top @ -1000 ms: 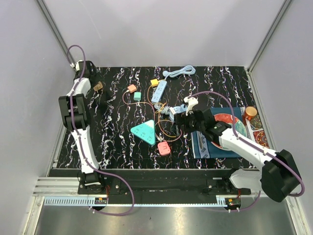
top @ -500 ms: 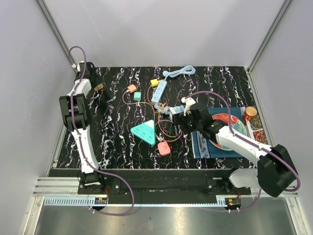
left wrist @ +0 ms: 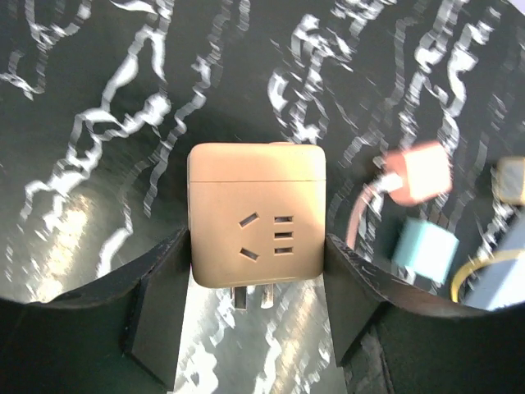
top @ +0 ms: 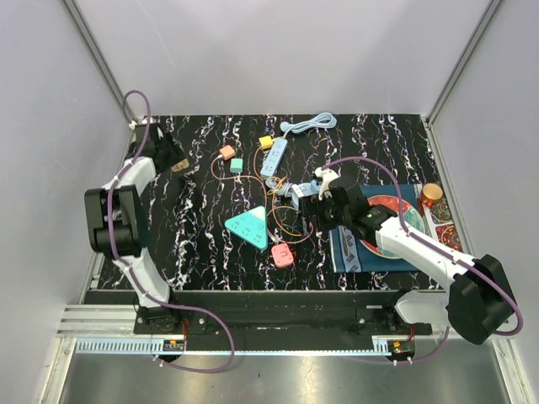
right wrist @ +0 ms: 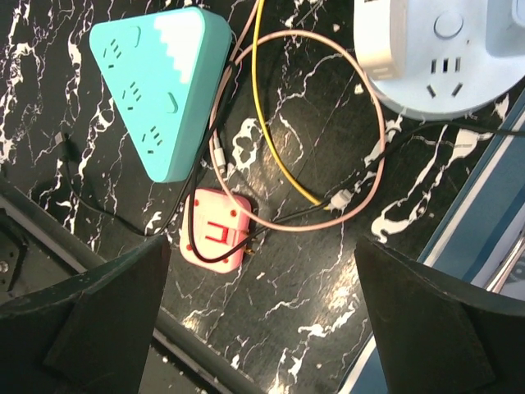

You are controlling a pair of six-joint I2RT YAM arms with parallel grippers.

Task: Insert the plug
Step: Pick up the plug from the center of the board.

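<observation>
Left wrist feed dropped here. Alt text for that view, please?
A beige adapter sits clamped between the two dark fingers of the left gripper, socket face toward the camera, prongs at its lower edge, over the black marbled table. A pink plug and a teal cube lie blurred to the right.

The left gripper (left wrist: 257, 246), spread wide a second ago, is now closed on the sides of the tan adapter plug (left wrist: 257, 197). The left arm (top: 114, 220) is swung outward and higher, and the plug is shifted slightly nearer.
</observation>
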